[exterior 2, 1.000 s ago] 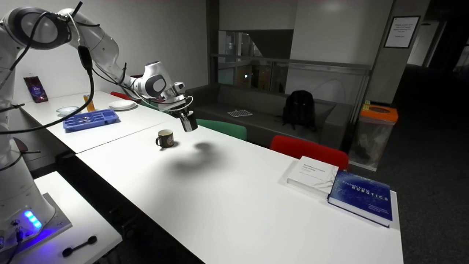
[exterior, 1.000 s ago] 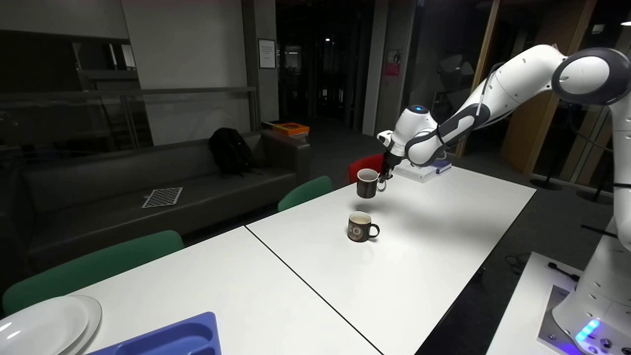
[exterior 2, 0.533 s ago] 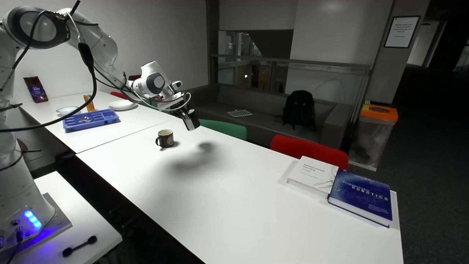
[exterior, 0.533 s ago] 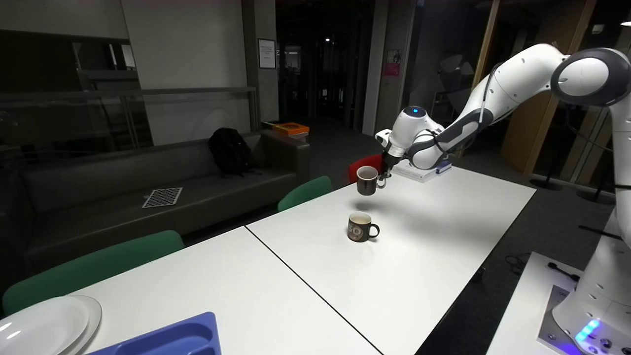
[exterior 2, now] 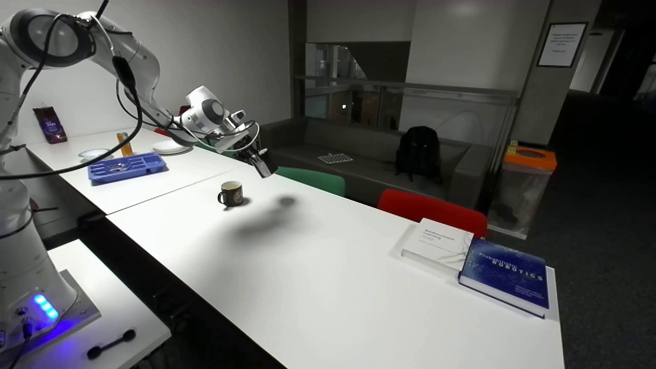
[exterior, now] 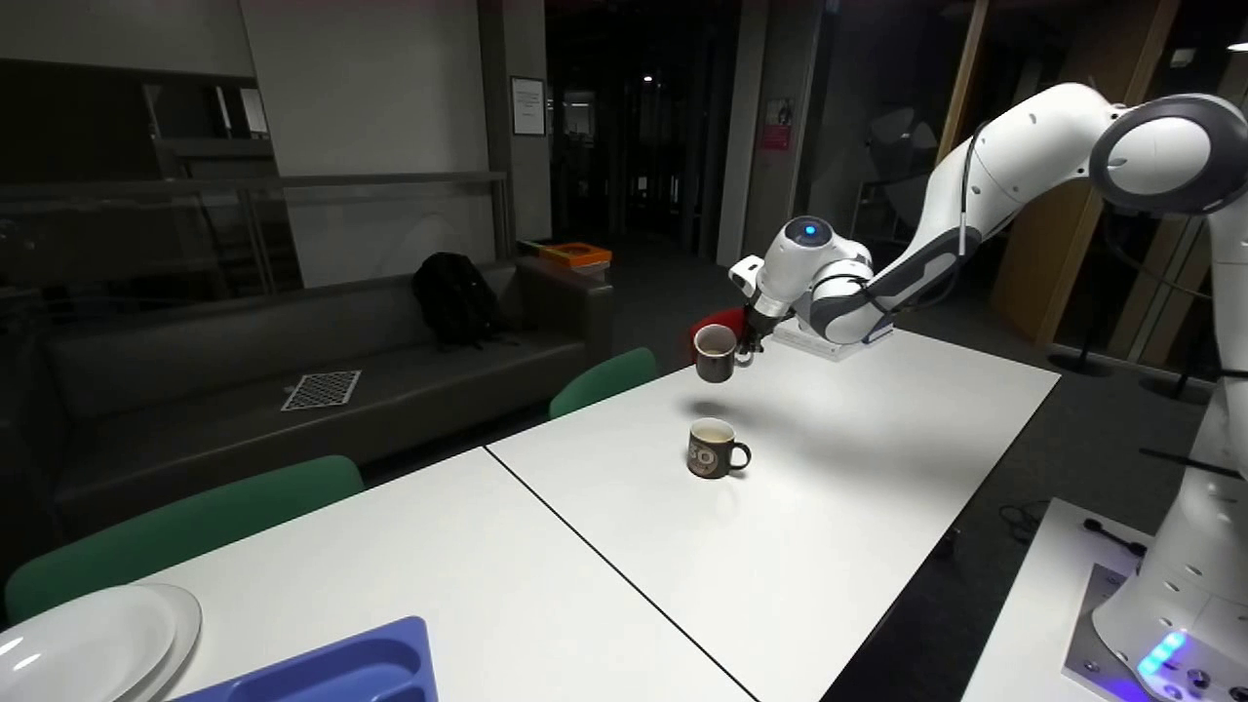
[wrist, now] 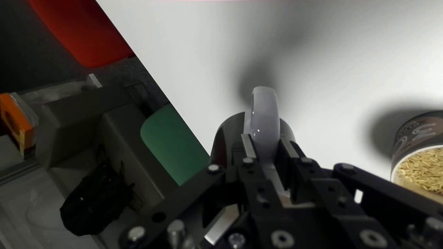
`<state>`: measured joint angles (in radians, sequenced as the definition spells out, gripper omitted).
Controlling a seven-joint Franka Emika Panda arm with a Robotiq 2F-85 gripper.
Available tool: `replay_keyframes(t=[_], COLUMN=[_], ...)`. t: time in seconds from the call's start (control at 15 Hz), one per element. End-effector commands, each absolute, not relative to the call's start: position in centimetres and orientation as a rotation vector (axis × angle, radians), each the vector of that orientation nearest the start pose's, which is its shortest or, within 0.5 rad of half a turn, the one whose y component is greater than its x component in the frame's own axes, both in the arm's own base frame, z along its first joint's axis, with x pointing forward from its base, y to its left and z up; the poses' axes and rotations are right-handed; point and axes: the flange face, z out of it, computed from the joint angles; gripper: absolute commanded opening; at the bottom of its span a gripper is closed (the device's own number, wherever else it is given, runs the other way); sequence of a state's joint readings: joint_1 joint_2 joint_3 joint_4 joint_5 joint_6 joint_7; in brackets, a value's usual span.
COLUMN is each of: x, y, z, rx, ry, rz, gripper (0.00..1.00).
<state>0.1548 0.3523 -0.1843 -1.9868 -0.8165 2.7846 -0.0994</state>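
My job right now, as I see it, is to hold up a dark cup (exterior: 715,369) in the air with care. It is above the desk (exterior: 604,468), not touching it, with its shadow (exterior: 710,409) down below. I think the best way is to go slow and smooth. I only have the pale handle (wrist: 265,107), so the heavy part of the cup hangs off to one side and could twist. The cup looks a bit tipped to me, and I cannot tell if there is anything in it, so I should treat it like it could spill. Another cup (exterior: 709,454) stands near it on the desk, apart from mine, with little yellow grains (wrist: 424,169) inside. I need to leave room there, because a bump might knock it over.

My end effector (wrist: 267,145) is pinched almost all the way in, with just the handle between its two fingers (wrist: 248,146). They seem to press on it, one on each side. The pinch looks snug to me, but the handle is shiny and may be slippery, so a quick jerk could make it slide. I hold nothing else.
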Motion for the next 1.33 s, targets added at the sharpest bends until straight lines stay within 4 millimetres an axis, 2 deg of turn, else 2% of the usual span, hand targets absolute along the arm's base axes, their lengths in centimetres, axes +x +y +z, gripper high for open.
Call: replay_keyframes(t=[0.0, 0.4, 0.8, 1.27], x=[64.4, 64.4, 63.5, 62.1], y=[3.3, 4.9, 6.3, 8.9], z=[34.3, 33.8, 32.8, 31.9], rx=[2.273, 2.157, 2.066, 1.941], ry=[1.007, 1.013, 1.040, 1.077], rz=[0.503, 0.462, 0.438, 0.423], gripper=[0.05, 0.05, 0.05, 0.05])
